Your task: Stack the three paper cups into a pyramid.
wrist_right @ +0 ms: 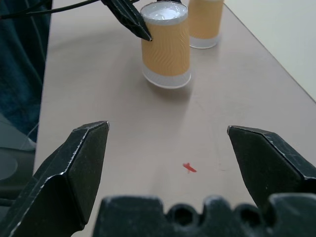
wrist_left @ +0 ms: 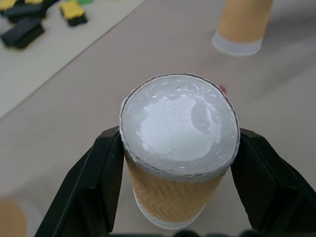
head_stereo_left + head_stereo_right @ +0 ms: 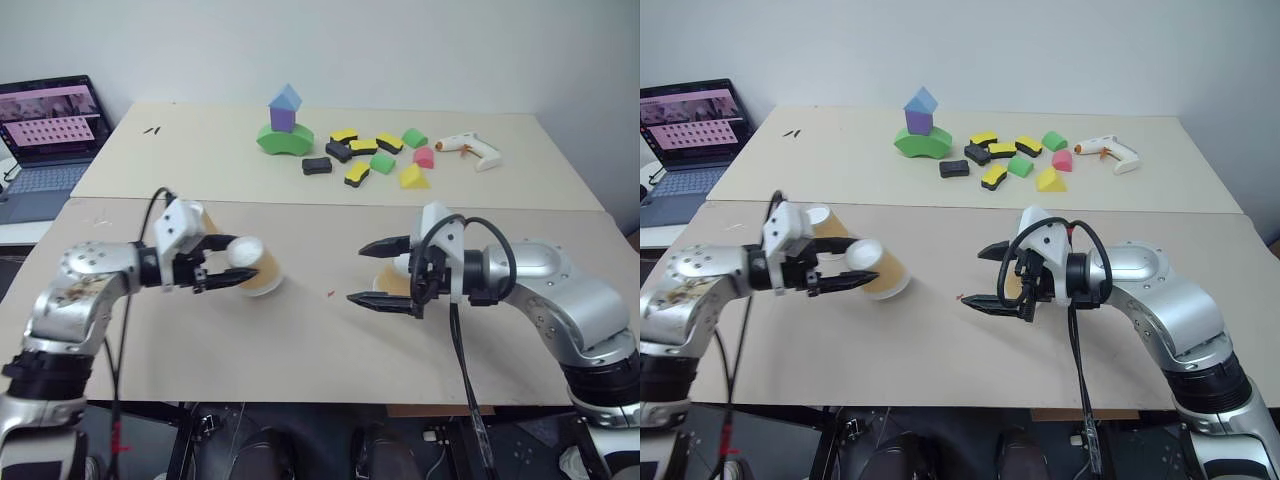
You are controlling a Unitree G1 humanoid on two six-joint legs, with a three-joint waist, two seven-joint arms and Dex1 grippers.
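Gripping paper cup (image 3: pixel 258 268) — left claw (image 3: pixel 228 279) clamped.

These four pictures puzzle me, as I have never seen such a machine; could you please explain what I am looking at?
It is a humanoid robot with two arms, each ending in a two-fingered black gripper. The two wide pictures come from cameras on its head, looking down over a table. The other two come from cameras on its wrists.

The left gripper is shut on an upside-down paper cup. A second cup stands behind it, and a third by the open, empty right gripper.

On the far table lie foam blocks, a small block tower and a glue gun. A laptop sits at left.
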